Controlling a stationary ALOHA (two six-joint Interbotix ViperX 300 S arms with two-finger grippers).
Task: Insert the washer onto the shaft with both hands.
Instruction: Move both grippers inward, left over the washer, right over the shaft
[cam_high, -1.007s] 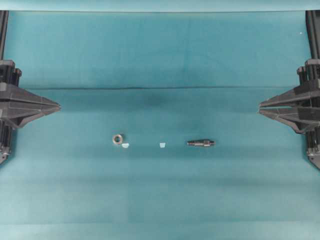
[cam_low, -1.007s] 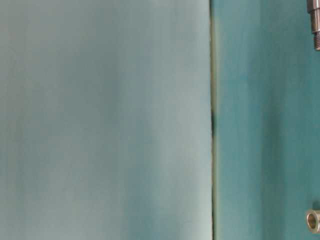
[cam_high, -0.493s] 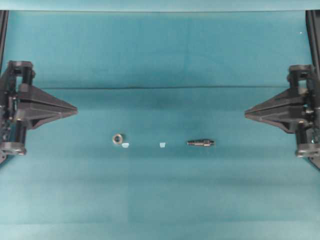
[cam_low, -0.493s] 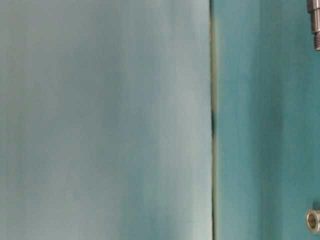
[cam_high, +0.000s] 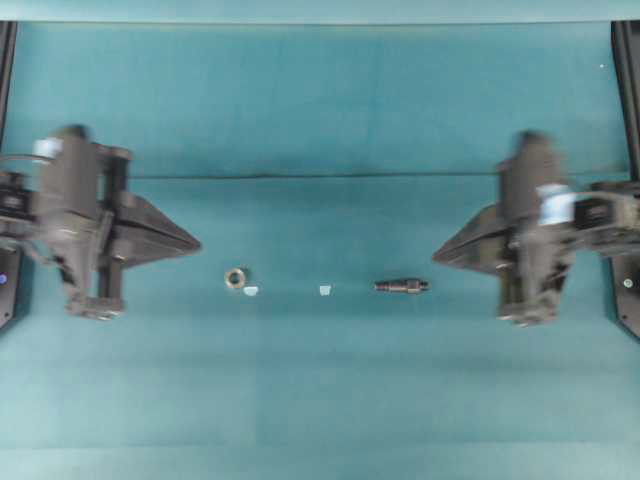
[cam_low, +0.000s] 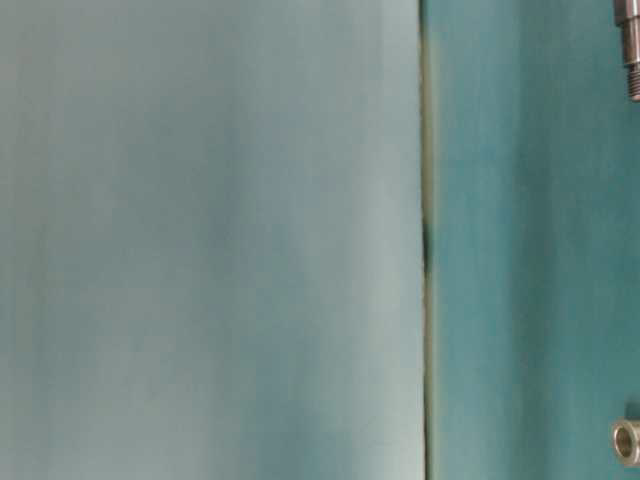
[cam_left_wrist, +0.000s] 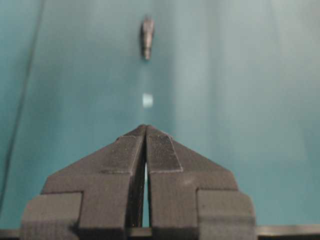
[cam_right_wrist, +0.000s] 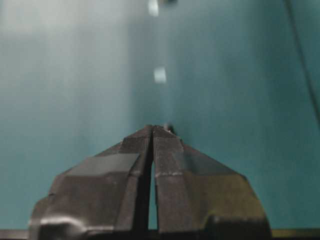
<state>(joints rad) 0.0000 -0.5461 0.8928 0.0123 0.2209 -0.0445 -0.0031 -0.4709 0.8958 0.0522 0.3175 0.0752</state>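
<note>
The washer (cam_high: 236, 278), a small silvery-tan ring, lies flat on the teal cloth left of centre. The dark stepped shaft (cam_high: 401, 286) lies on its side right of centre. My left gripper (cam_high: 198, 243) is shut and empty, its tip just up and left of the washer. My right gripper (cam_high: 436, 258) is also shut and empty, its tip just up and right of the shaft. In the left wrist view the shaft (cam_left_wrist: 146, 36) lies far ahead of the shut left gripper (cam_left_wrist: 145, 126); the washer is hidden there. The right wrist view shows a dark bit of the shaft (cam_right_wrist: 170, 128) beside the right gripper (cam_right_wrist: 152, 126) and the pale scraps ahead of it.
Two small pale scraps (cam_high: 251, 291) (cam_high: 324, 290) lie on the cloth between washer and shaft. A dark seam (cam_high: 320, 177) runs across the cloth behind them. The table-level view catches only the shaft's end (cam_low: 630, 45) and the washer (cam_low: 627, 441) at its right edge.
Both arms have swung in from the table's sides toward the middle and show motion blur. The right jaws have closed the last bit. Washer, shaft and scraps have not moved.
</note>
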